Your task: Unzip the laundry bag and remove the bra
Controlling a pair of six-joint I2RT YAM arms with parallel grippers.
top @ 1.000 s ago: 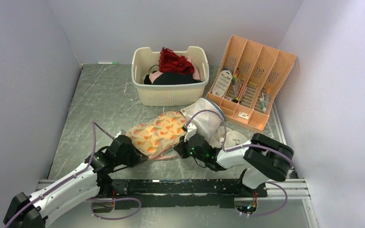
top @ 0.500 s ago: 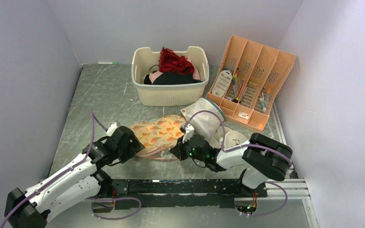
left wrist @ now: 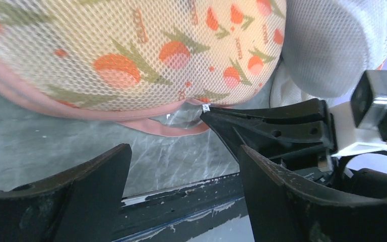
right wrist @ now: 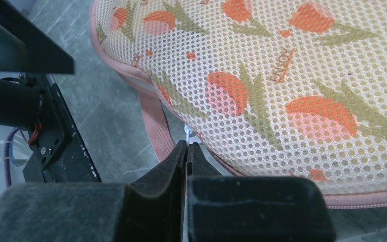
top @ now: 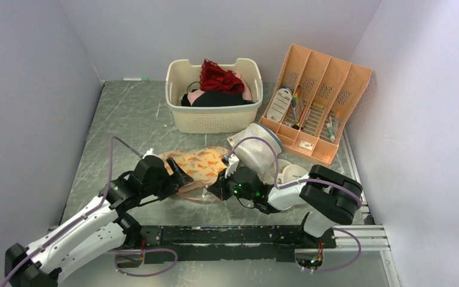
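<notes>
The laundry bag (top: 198, 162) lies flat on the table, cream mesh with orange flowers and pink edging (left wrist: 131, 50) (right wrist: 282, 75). My right gripper (top: 219, 183) (right wrist: 187, 145) is shut on the small metal zip pull (right wrist: 187, 133) at the bag's near edge; the left wrist view shows the pull (left wrist: 206, 107) at its tips. My left gripper (top: 182, 175) (left wrist: 184, 151) stands open just off the bag's near-left edge, with nothing between its fingers. The bra is hidden.
A cream basket (top: 212, 119) holding a red lacy garment (top: 220, 76) stands at the back. A white mesh dome bag (top: 257, 152) and a round white bag (top: 293, 173) lie right of the laundry bag. An orange organiser (top: 317, 101) sits back right. A black rail (top: 227, 234) runs along the near edge.
My left gripper has opened and let go of the bag's left edge. My right gripper has moved left along the bag's near edge, still shut on the zip pull.
</notes>
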